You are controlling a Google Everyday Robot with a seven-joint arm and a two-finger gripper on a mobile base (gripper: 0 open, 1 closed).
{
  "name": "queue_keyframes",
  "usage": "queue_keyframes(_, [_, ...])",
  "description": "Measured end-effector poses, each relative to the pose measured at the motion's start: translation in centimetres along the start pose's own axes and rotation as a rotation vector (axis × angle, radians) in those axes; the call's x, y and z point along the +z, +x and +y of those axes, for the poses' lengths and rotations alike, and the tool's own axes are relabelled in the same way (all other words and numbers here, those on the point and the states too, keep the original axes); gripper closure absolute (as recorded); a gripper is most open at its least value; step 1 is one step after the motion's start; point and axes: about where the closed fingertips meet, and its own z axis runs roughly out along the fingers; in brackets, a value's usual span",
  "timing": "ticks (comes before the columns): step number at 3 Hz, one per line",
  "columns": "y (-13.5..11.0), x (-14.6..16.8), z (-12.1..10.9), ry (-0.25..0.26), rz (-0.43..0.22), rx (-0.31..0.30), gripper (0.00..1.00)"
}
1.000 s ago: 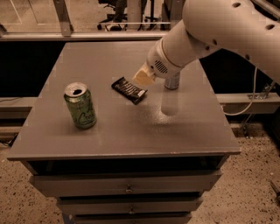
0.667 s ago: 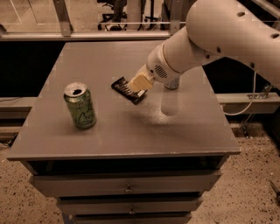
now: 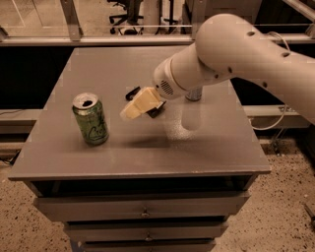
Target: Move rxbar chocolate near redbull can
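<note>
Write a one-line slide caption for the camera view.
Gripper at the rxbar chocolate, redbull can partly behind the arm, green can standing apart.

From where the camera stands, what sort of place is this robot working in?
Probably an office or lab: a grey drawer cabinet, wheeled chair bases beyond it, speckled floor. The gripper hovers over the cabinet top, beside the green can.

The grey worktop (image 3: 162,147) carries three things. A green can (image 3: 91,119) stands upright toward its left side. The dark rxbar chocolate (image 3: 131,92) lies near the middle, mostly covered by the gripper (image 3: 132,111) poised over it. The redbull can (image 3: 195,94) stands further right, largely hidden behind the arm (image 3: 236,49).
</note>
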Motion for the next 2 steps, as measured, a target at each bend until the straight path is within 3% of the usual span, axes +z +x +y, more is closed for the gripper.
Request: queue_keyframes(2, [0.4,5.3,-0.2,-0.016,0.014,0.017,0.03])
